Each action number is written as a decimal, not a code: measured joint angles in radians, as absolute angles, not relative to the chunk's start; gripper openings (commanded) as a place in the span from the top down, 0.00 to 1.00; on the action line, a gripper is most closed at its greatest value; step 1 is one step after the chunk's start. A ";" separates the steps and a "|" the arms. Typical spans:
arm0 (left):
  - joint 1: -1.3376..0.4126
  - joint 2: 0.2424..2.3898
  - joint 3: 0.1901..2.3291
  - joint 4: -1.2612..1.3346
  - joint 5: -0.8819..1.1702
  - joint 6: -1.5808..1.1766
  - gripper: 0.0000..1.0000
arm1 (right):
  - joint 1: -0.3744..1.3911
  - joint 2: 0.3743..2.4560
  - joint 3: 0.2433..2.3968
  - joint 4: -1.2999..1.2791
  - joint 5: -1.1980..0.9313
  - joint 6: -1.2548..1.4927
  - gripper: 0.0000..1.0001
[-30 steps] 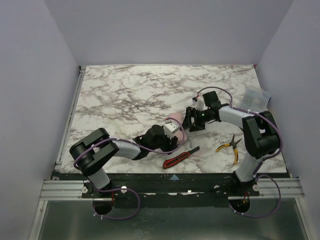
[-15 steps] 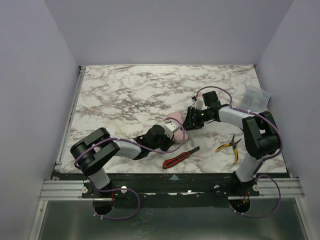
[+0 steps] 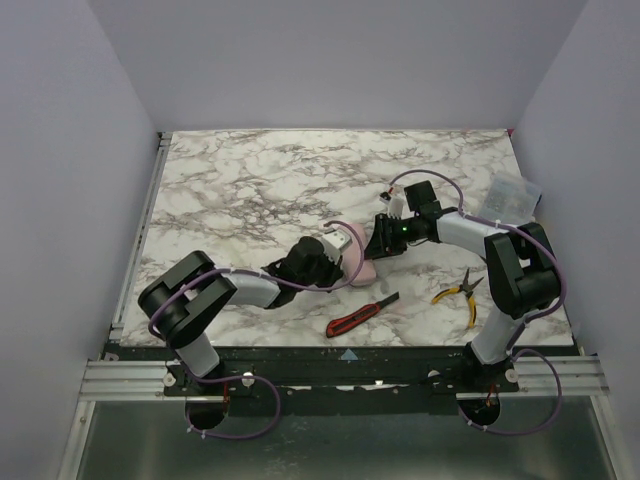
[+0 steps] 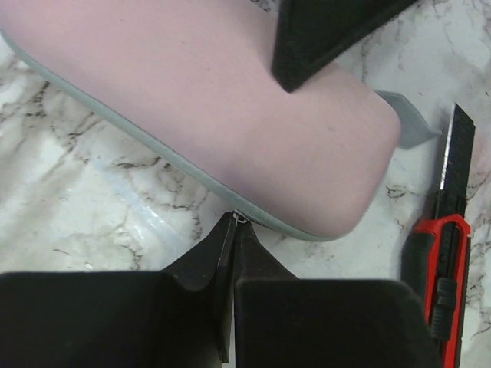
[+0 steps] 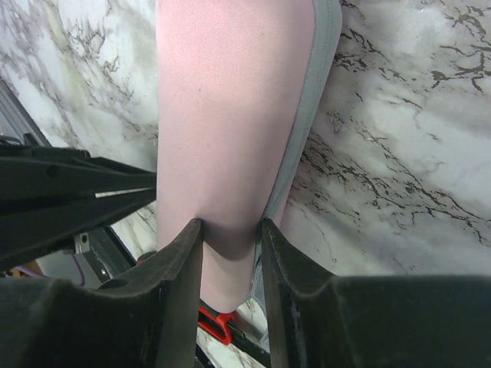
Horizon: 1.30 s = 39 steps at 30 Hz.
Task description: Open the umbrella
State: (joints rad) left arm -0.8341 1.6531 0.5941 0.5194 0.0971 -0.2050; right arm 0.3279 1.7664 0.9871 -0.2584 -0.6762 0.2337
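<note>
The umbrella (image 3: 357, 257) is a pale pink folded bundle with a grey edge strip, lying on the marble table between the two arms. In the left wrist view the umbrella (image 4: 230, 115) fills the top. My left gripper (image 4: 236, 222) is shut, its tips pinching a small metal ring on the grey edge. My right gripper (image 5: 230, 230) has its jaws pressed against both sides of the umbrella (image 5: 230, 100), shut on it. From above, the left gripper (image 3: 342, 266) meets the bundle from the left and the right gripper (image 3: 376, 247) from the right.
A red-and-black utility knife (image 3: 362, 315) lies just in front of the umbrella, also showing as the knife (image 4: 441, 253) at the right of the left wrist view. Yellow-handled pliers (image 3: 462, 293) lie near the right arm's base. A clear plastic bag (image 3: 510, 192) sits at the table's right edge.
My left gripper has shut on the ring at the umbrella's edge and drawn back to the left. My right gripper's jaws have narrowed onto the pink bundle.
</note>
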 measured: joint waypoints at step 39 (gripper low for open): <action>-0.588 1.816 0.944 0.238 0.196 -0.303 1.00 | 0.334 1.781 1.002 -0.260 -0.706 0.128 0.84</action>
